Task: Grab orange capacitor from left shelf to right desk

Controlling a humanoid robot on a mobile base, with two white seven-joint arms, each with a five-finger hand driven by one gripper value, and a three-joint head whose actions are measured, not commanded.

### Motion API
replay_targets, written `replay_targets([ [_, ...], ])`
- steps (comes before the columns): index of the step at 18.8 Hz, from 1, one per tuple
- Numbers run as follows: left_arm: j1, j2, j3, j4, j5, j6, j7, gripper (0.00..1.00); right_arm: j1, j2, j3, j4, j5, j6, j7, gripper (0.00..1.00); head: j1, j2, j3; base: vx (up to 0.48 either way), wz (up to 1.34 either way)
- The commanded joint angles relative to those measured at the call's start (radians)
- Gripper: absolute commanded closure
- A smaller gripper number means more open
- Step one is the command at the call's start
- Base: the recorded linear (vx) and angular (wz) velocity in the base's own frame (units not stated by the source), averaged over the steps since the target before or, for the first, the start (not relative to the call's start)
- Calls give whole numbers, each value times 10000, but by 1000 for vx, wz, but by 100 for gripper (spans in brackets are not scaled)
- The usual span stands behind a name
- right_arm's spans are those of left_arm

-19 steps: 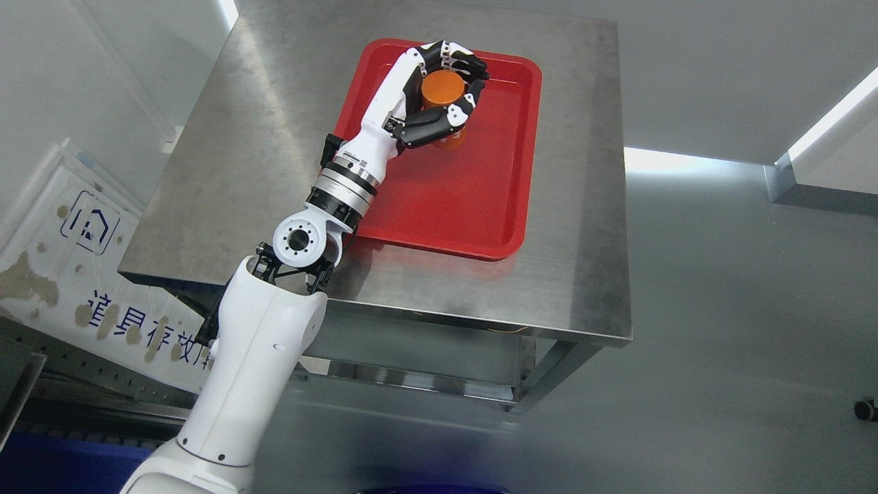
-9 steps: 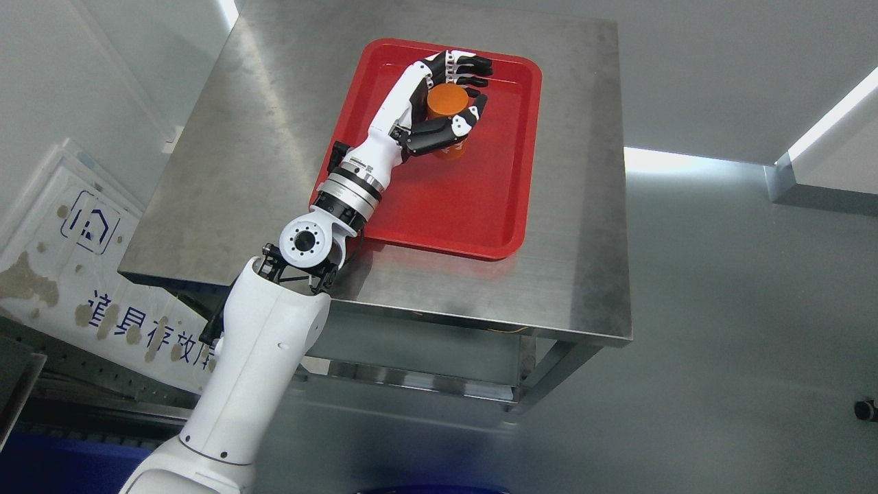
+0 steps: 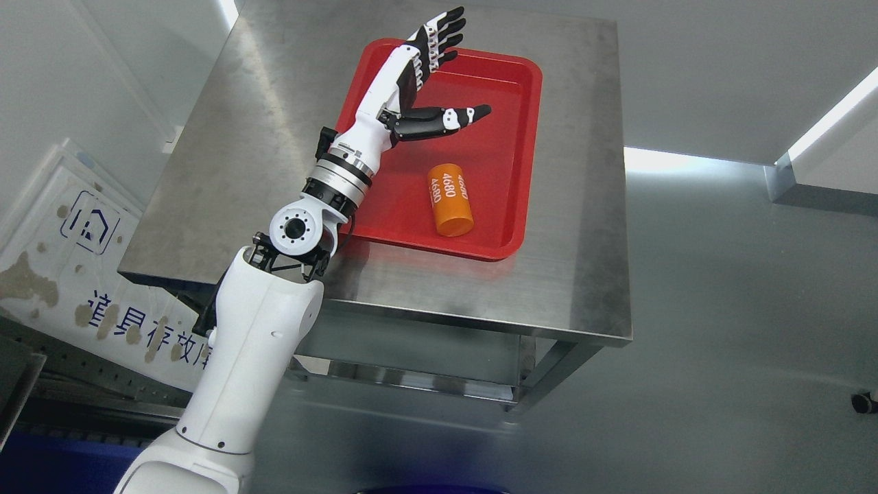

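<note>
The orange capacitor (image 3: 450,200), a cylinder with white print, lies on its side in the near part of the red tray (image 3: 511,123). The tray sits on the steel desk (image 3: 274,123). My left hand (image 3: 454,67) is above the far part of the tray, fingers spread straight and thumb stretched out to the right, holding nothing. It is clear of the capacitor, which lies well nearer to me than the hand. My right arm does not show.
The desk's front edge (image 3: 439,319) and right edge border the grey floor. A white panel with blue print (image 3: 103,274) leans at the left. A dark caster (image 3: 865,402) shows at the far right edge.
My left hand has opened and let go of the capacitor. The capacitor has dropped and now lies on its side nearer the tray's front. The hand has stayed over the tray's far part.
</note>
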Motion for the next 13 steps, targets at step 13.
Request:
replay_targets([
  [13,1432,611,3296,-1443,-39,1375,763,1,15,-175,-107,-337,0,-3,-6,0,0,0,0,0,0],
])
